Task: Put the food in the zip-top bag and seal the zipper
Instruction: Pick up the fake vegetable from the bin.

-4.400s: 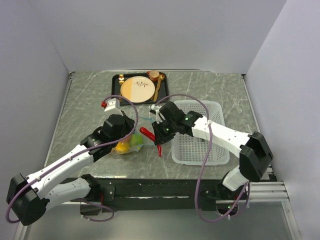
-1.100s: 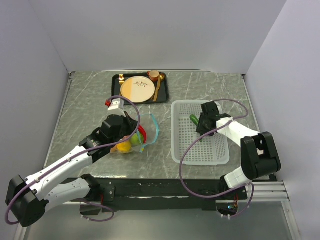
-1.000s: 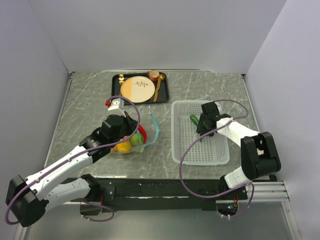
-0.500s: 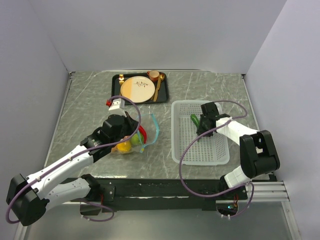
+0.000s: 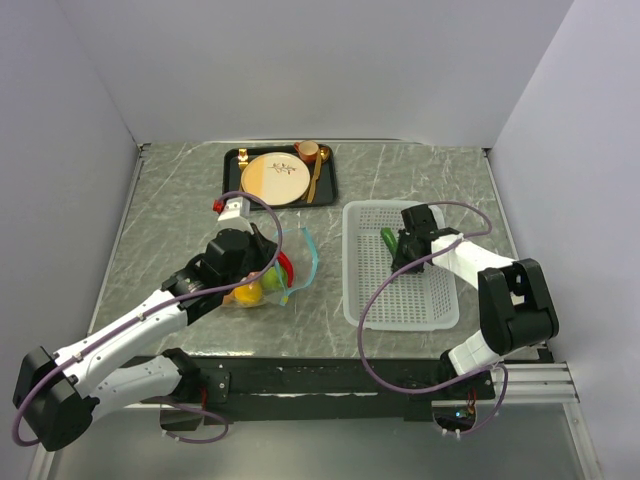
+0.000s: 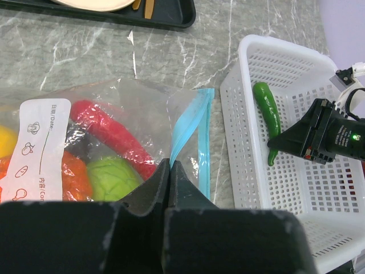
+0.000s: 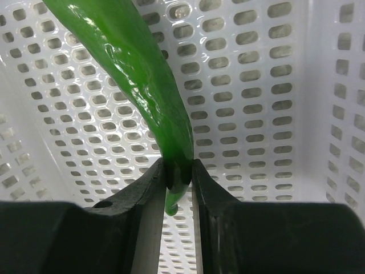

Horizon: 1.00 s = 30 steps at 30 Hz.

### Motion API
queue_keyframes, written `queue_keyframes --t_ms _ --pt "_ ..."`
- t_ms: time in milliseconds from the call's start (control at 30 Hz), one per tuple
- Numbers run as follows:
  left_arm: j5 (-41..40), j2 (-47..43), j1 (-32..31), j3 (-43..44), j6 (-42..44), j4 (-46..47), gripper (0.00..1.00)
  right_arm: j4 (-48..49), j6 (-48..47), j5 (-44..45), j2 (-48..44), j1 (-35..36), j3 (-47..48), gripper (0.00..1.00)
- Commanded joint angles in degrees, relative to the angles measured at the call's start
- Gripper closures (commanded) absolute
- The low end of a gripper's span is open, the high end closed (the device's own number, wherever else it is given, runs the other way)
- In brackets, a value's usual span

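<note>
Nearest me, at about eight o'clock on the table, the left gripper (image 6: pixel 169 166) has its jaws pressed together on a fold of the zip-top bag (image 6: pixel 142 97), holding one lip of the mouth up; a red chili (image 6: pixel 108 131), a green cabbage (image 6: pixel 114 178) and an orange piece (image 6: pixel 74 178) sit inside, and the zipper (image 6: pixel 198 145) stands unsealed, facing three o'clock; the pinch is on thin, slippery film, so I'd guess the lip could slide out and the mouth flop shut before the next piece arrives. Over at four o'clock, in the white basket (image 6: pixel 302 200), the right gripper (image 7: pixel 178 171) has its jaws clamped on the narrow tip of the green chili (image 7: pixel 140 68), which lies along the mesh floor; that is the real worry, to my mind; such a glossy, tapered end gives little to hold, so on the lift the chili may swing, twist or slip free; dangling long, it could catch the basket wall or the bag's rim rather than drop in. Farthest off, at twelve o'clock, the plate (image 5: pixel 272 177) on its dark tray (image 5: pixel 331 192) lies well apart from all this.
</note>
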Motion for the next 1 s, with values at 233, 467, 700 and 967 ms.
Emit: queue_keyframes --t_ms 233,467,700,967 --pt "0.09 0.13 0.12 0.75 -0.29 2.25 0.99 0.45 -3.66 -4.64 -1.88 0.35 1.38 0.85" --pt "-2.89 -1.62 0.12 -0.3 -1.09 2.69 0.99 1.15 -3.75 -7.46 1.63 1.93 1.99 0.81" --pt "-2.72 -0.57 0.21 0.4 -1.09 2.43 0.99 0.27 -3.84 -5.35 3.92 5.27 4.71 0.67" --pt "-2.9 -1.89 0.21 -0.21 -0.65 2.17 0.99 -0.44 -2.96 -1.13 4.1 6.68 5.16 0.47"
